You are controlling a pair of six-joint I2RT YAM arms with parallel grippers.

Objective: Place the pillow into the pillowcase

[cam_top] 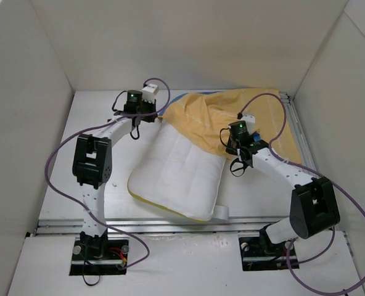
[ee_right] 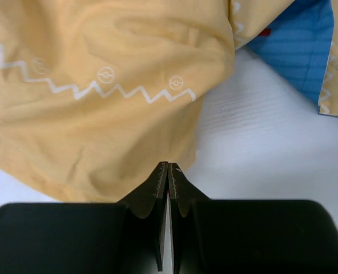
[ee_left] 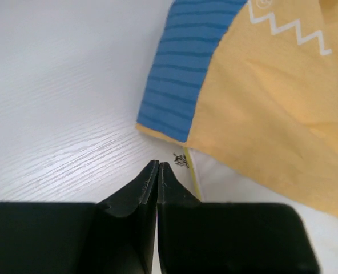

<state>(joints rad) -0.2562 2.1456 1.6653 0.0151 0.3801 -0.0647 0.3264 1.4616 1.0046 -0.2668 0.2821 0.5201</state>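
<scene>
The white quilted pillow [cam_top: 179,172] with yellow piping lies in the middle of the table, its far end under the pillowcase [cam_top: 232,114], which lies printed yellow face up. My left gripper [cam_top: 150,115] is shut and empty at the pillow's far left corner. In the left wrist view the shut tips [ee_left: 158,165] sit just short of the pillow corner [ee_left: 232,185], with the pillowcase's yellow cloth [ee_left: 272,114] and blue striped band [ee_left: 177,74] beyond. My right gripper [cam_top: 235,147] is shut over the pillowcase's near edge; in the right wrist view its tips [ee_right: 168,166] touch the yellow cloth [ee_right: 100,114], gripping nothing.
White walls close in the table [cam_top: 102,191] on the left, back and right. A metal rail [cam_top: 170,227] runs along the near edge by the arm bases. Purple cables loop off both arms. A white tag [cam_top: 222,213] sticks out from the pillow's near corner.
</scene>
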